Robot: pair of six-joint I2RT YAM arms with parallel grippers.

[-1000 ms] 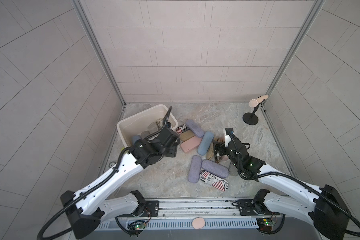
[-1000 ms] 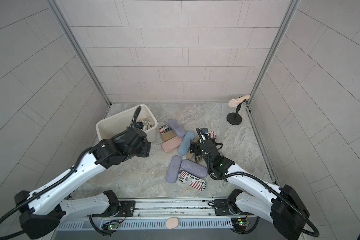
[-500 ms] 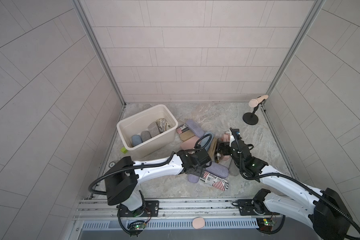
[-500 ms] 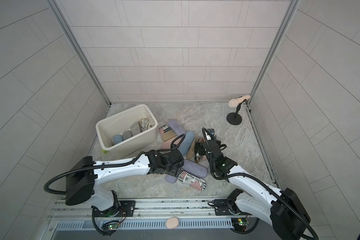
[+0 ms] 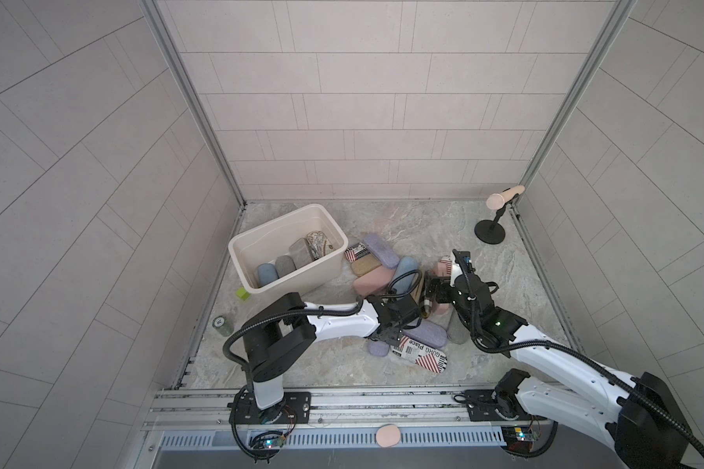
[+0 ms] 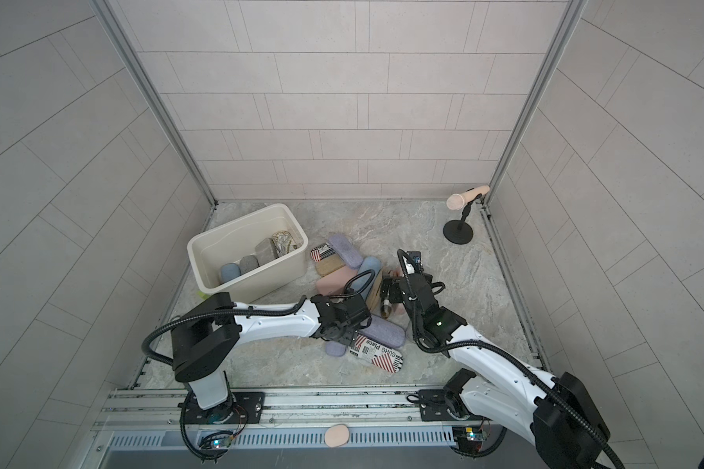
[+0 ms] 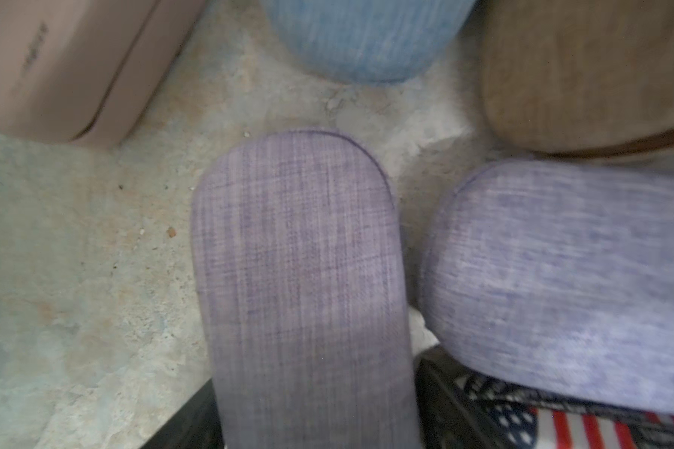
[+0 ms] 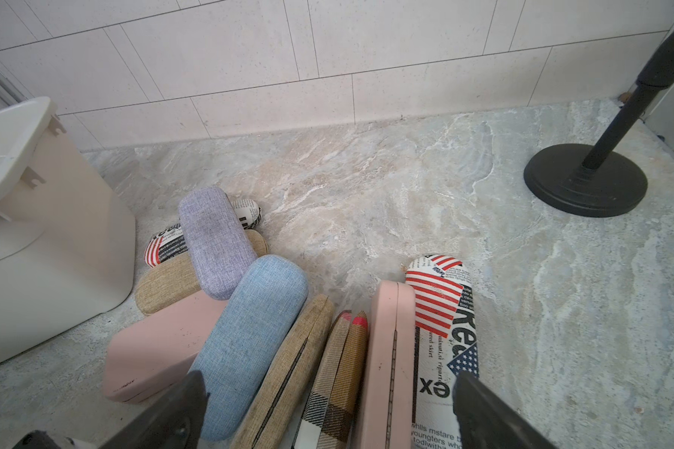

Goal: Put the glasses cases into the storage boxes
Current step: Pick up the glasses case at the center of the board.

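your left end effector (image 7: 316, 396) straddles the lilac case (image 7: 300, 272) on the tabletop (image 7: 74, 252), apart from the bin (image 5: 301, 280), pinch or not i cannot tell, so squeeze its long sides squarely before lifting past the newspaper-print case (image 5: 419, 355) marked "gurg place", your right end effector (image 8: 327, 412) spread wide.

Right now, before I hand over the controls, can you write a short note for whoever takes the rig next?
Left gripper: jaws straddle a lilac woven-fabric glasses case; whether it is clamped cannot be told.
Right gripper: open, above the plaid case and the pink hard case, holding nothing.
Done: four cases lie in the cream plastic storage bin.
Left: the pile of cases on the table beside the bin, including the lilac one.
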